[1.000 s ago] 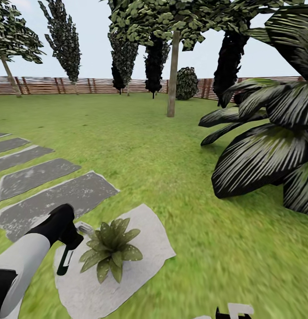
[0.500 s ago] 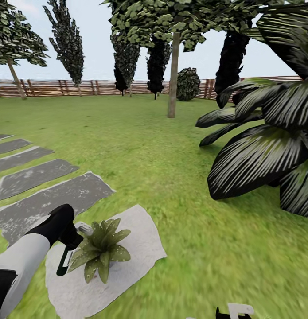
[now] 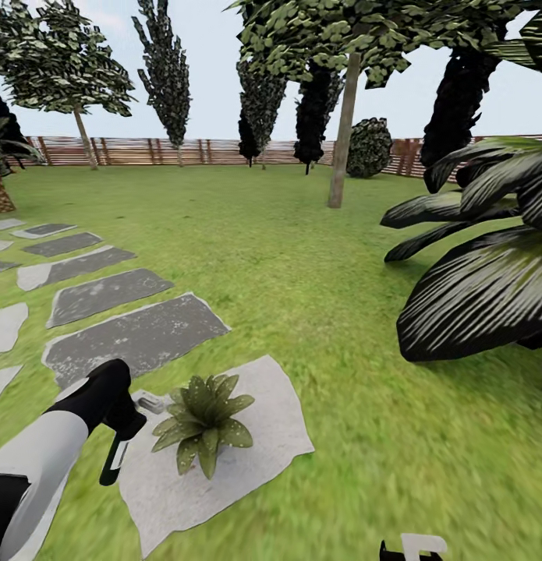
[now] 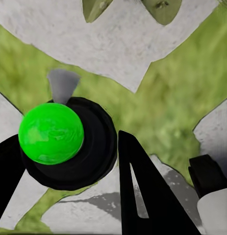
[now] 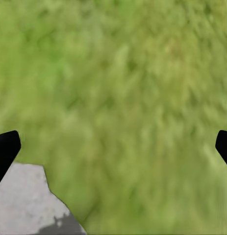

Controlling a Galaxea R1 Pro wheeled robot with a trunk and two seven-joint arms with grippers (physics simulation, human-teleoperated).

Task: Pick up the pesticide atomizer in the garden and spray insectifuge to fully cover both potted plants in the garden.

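Left gripper [image 3: 124,436] clamped on pesticide atomizer [image 4: 69,142], green-capped, black-bodied; no legible label. Held just beside potted plant [image 3: 202,421], which sits on pale paving slab [image 3: 263,444] in lawn [image 3: 317,296]. Right gripper [image 5: 113,147]: fingertips wide apart over grass.

Potted plant [image 3: 204,421], low olive-green rosette, seated upright on pale grey paving slab [image 3: 247,460] in lawn [image 3: 302,273], pesticide atomizer [image 4: 64,142], black body with bright green cap, held just beside it.
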